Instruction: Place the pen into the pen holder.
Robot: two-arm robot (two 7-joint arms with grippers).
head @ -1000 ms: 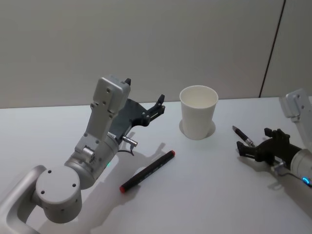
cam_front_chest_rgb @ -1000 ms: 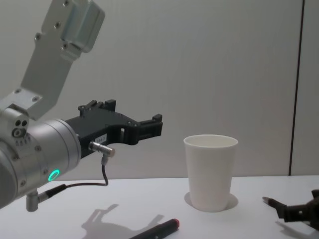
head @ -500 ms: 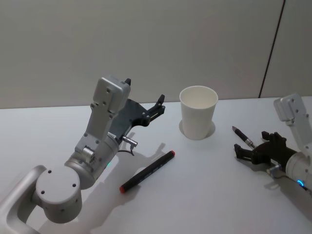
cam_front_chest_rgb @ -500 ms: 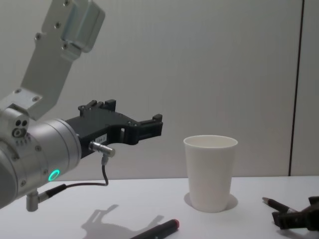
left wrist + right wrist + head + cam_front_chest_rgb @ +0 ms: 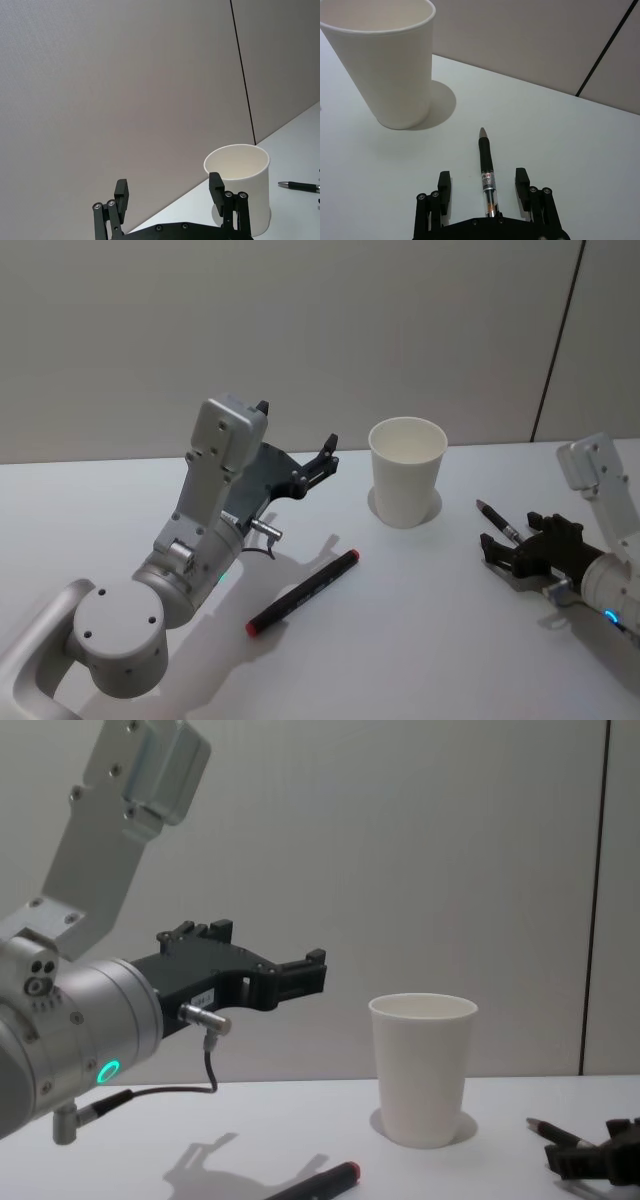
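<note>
In the head view, your right gripper (image 5: 512, 538) had settled slightly lower than a second before. It straddled the pen (image 5: 497, 519), which lay on the table (image 5: 420, 640) to the right of the pen holder (image 5: 407, 472), while the left gripper (image 5: 297, 425) hung unmoved, fingers spread. The right wrist view showed the claw spread with the pen's barrel between its fingers, ungripped, so closing looked like your next step. The chest view showed the same drop toward the tabletop.

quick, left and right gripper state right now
Left gripper: open, holding nothing, raised beside the paper cup.
Right gripper: open, fingers either side of the ballpoint pen on the table, not clamped.
</note>
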